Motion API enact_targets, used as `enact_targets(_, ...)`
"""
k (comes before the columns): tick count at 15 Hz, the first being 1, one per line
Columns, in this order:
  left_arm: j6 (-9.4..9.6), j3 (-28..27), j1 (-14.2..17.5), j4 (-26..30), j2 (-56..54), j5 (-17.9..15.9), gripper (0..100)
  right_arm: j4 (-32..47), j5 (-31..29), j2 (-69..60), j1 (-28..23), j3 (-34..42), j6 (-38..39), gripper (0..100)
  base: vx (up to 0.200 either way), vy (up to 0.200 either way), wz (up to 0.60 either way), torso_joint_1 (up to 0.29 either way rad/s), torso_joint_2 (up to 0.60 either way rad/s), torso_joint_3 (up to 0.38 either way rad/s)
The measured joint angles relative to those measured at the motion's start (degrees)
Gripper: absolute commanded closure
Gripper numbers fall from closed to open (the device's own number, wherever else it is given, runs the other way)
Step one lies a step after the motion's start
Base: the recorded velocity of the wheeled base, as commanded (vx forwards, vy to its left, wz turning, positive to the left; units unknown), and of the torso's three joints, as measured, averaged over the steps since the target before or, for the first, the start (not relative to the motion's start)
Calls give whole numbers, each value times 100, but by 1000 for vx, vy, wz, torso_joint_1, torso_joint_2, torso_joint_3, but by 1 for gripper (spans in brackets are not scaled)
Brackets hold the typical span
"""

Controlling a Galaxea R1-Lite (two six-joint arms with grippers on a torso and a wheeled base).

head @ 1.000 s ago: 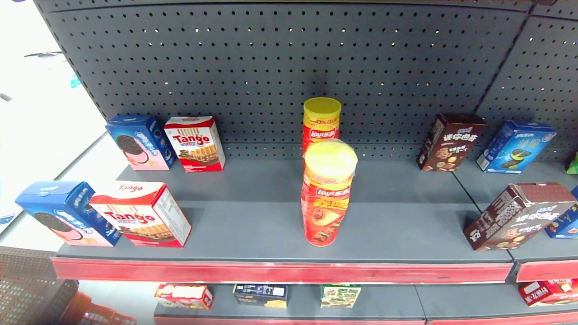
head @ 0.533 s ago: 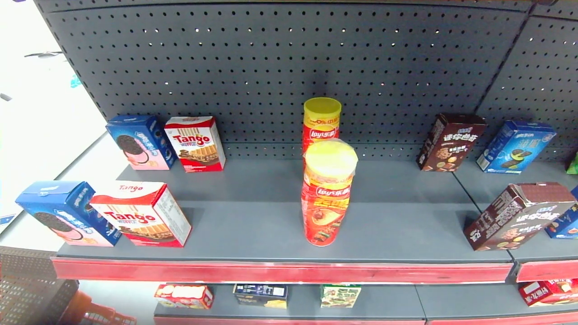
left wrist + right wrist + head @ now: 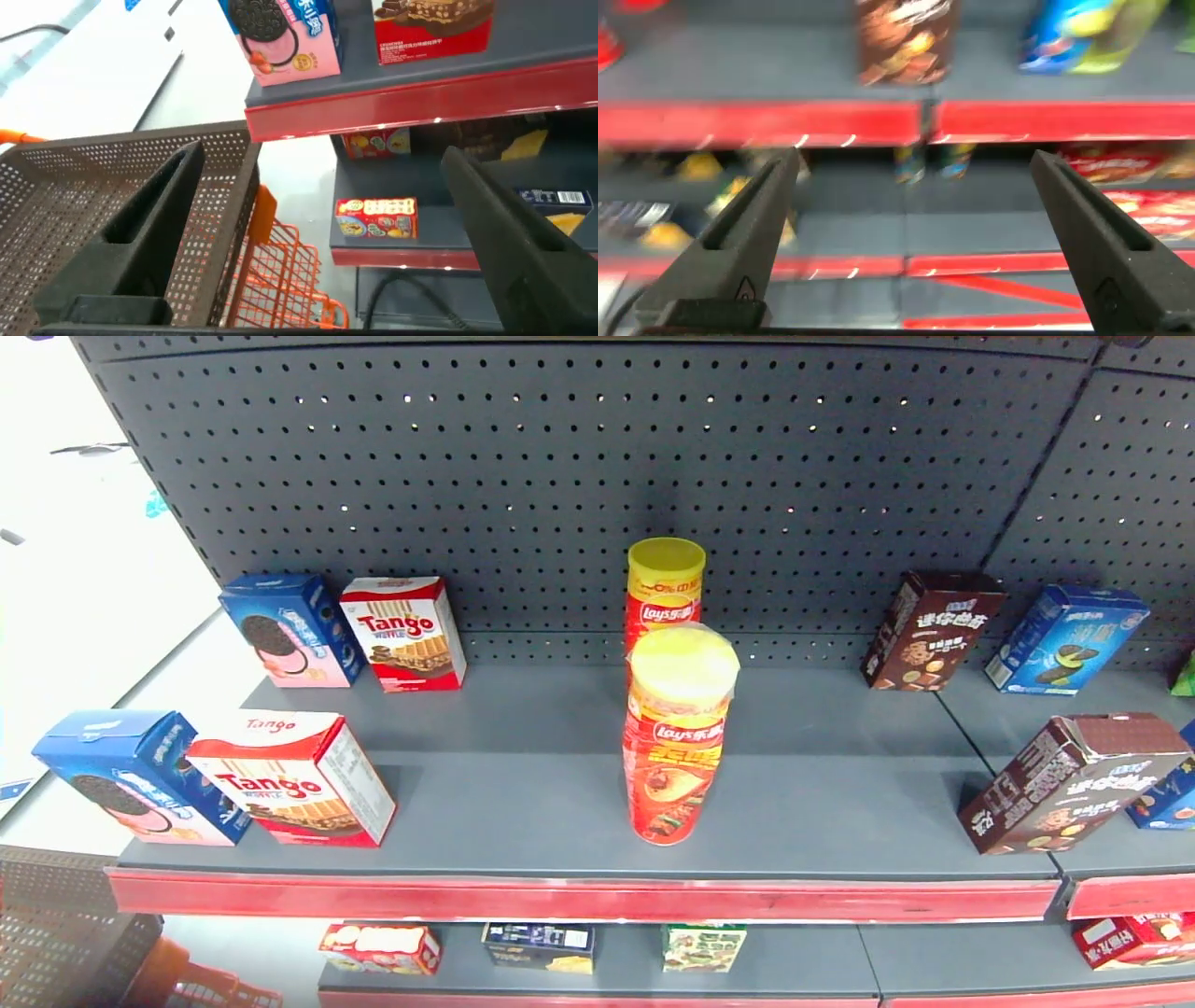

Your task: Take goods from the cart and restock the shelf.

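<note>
On the grey shelf (image 3: 523, 803) two red chip cans with yellow lids stand upright in the middle, one at the front (image 3: 677, 737) and one behind it (image 3: 664, 583) by the pegboard. My left gripper (image 3: 318, 243) is open and empty, low at the shelf's left end, above the brown mesh cart basket (image 3: 103, 205). My right gripper (image 3: 920, 243) is open and empty too, facing the red shelf edge (image 3: 878, 123) and the lower shelves.
Blue cookie boxes (image 3: 140, 775) and red-white wafer boxes (image 3: 294, 775) stand on the shelf's left, brown boxes (image 3: 1064, 779) and blue ones (image 3: 1064, 635) on the right. Small boxes (image 3: 381, 947) sit on the lower shelf. The cart's orange frame (image 3: 290, 271) is below the basket.
</note>
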Motion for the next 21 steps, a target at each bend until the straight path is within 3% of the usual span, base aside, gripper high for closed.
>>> enact_targets(4,-162,0,24,0,-122,-33,0,0,26,-10,0,30,11,0,0,0,0,0,0,0)
enact_targets(8,-477,0,29,11,-149,-98,0,2,33,-10,0,39,20,0,0,0,0,0,0,0)
enact_targets(10,-831,-5,27,28,-151,-330,0,2,30,-10,0,39,16,0,0,0,0,0,0,0)
enact_targets(12,-1180,-7,29,22,-151,-352,0,2,33,-10,0,41,16,0,0,0,0,0,0,0)
enact_targets(13,-1231,-10,29,20,-151,-355,0,2,33,-10,0,41,16,0,0,0,0,0,0,0)
enact_targets(14,-1232,-10,29,6,-151,-355,0,2,30,-10,0,46,16,0,0,0,0,0,0,0)
enact_targets(17,-892,-2,29,4,-151,-411,0,2,30,-10,4,46,16,0,0,0,0,0,0,0)
enact_targets(21,-848,-121,27,416,-151,-1432,0,2,30,-7,0,46,16,0,0,0,0,0,0,0)
